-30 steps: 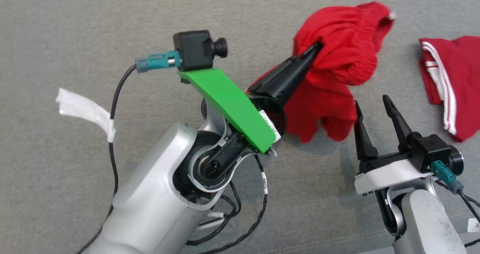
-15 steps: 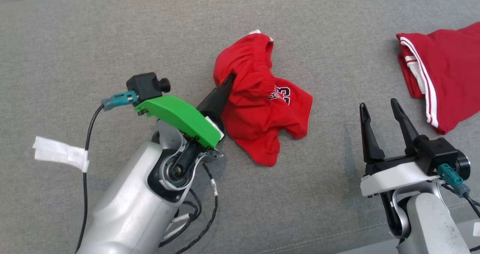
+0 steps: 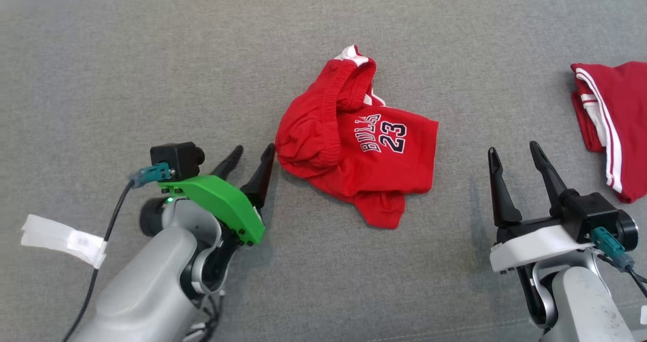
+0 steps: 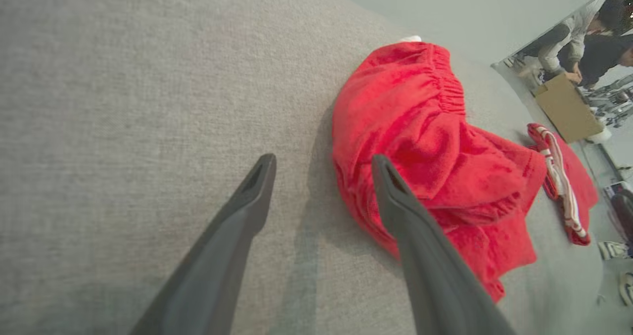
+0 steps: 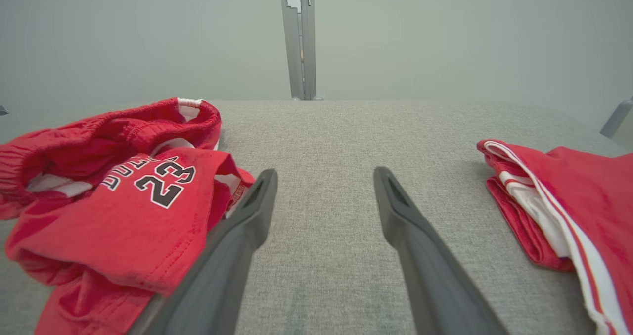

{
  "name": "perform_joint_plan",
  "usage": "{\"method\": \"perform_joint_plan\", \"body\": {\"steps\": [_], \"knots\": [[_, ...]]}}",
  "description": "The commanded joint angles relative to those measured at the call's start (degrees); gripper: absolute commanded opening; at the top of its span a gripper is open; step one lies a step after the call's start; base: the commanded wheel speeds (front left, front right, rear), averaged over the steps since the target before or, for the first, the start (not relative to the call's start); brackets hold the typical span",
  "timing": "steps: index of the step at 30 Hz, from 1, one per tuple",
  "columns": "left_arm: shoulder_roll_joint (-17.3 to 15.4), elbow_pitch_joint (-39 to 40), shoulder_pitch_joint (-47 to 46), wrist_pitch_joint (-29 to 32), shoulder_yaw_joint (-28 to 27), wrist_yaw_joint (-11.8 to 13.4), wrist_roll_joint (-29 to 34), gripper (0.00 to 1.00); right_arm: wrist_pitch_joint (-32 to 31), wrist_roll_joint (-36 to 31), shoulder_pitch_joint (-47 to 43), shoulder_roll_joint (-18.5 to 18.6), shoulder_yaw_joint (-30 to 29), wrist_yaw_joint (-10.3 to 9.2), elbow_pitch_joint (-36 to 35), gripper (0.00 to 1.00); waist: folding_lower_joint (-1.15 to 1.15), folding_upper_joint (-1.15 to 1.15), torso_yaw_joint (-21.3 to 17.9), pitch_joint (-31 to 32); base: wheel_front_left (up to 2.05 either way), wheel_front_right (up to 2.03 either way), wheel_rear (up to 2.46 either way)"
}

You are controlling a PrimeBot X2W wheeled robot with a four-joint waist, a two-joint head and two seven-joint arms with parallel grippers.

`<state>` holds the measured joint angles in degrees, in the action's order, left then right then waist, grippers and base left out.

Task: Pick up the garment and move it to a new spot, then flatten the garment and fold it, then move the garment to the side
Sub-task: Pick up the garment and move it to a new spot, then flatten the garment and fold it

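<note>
Garment point(image 3: 354, 150), a pair of red shorts printed "BULLS 23" in black and white, lay crumpled near the middle of the grey fabric surface point(image 3: 151, 54), its elastic waistband bunched up on the far side and one leg trailing toward the robot. The left gripper point(image 3: 253, 150) sat low just to the left of the heap, its fingers point(image 3: 260, 173) spread apart and holding nothing. The inner fingertip was just beside the cloth's edge, though contact could not be judged. In the left wrist view the garment point(image 4: 425, 142) rose as a rumpled mound beyond the gripper point(image 4: 321, 162), partly behind one finger. The right gripper point(image 3: 513, 149) stood well apart on the garment's right, fingers point(image 3: 498, 190) likewise wide open and empty over bare fabric. From the right wrist view the gripper point(image 5: 325, 172) pointed between the shorts point(image 5: 123, 216) on its left and a second red garment point(image 5: 583, 186) with white stripes on its right. That striped piece point(image 3: 616, 125) lay at the far right edge of the head view. A white tape tag point(image 3: 60, 238) hung on the left arm's cable. Two people bent over a cardboard box point(image 4: 564, 110) in the background.
</note>
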<state>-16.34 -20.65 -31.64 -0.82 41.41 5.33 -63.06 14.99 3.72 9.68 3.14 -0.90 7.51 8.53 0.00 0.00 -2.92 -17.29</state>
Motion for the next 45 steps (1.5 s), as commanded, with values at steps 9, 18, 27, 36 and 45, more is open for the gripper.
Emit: {"method": "perform_joint_plan", "body": {"steps": [9, 18, 27, 36, 45], "knots": [[-6.8, 11.6, -7.1, 3.5, 11.5, 4.1, 18.6, 1.0, 0.3, -0.2, -0.8, 1.1, 0.5, -0.03, 0.0, 1.0, 0.0, 0.0, 1.5, 1.7, 0.0, 0.0, 0.0], [-9.4, 16.0, -11.9, 15.0, 19.6, 3.9, 25.4, 1.0, 0.3, 0.7, 0.4, 0.5, 2.2, -0.04, 0.5, 1.0, 0.0, 0.0, -2.8, 0.0, 0.0, 0.0, 0.0], [-13.0, 12.4, -13.8, 18.7, 21.1, 2.7, 26.5, 1.0, 0.3, 1.4, 1.1, 0.0, 2.4, -0.04, 0.3, 1.0, 0.0, 0.0, -5.8, -2.5, 0.0, 0.0, 0.0], [-12.2, 11.9, -16.0, 17.4, 17.9, 1.9, 23.1, 0.0, 0.3, 1.2, 0.9, -0.2, 1.9, -0.04, 0.6, 1.0, 0.0, 0.0, -6.1, -2.3, 0.0, 0.0, 0.0], [-10.4, 20.1, -18.4, 19.5, 14.0, 1.3, 16.9, 0.0, 0.3, 2.1, 0.0, -0.2, 2.4, -0.04, 1.4, 1.0, 0.0, 0.0, -5.3, 1.1, 0.0, 0.0, 0.0]]}}
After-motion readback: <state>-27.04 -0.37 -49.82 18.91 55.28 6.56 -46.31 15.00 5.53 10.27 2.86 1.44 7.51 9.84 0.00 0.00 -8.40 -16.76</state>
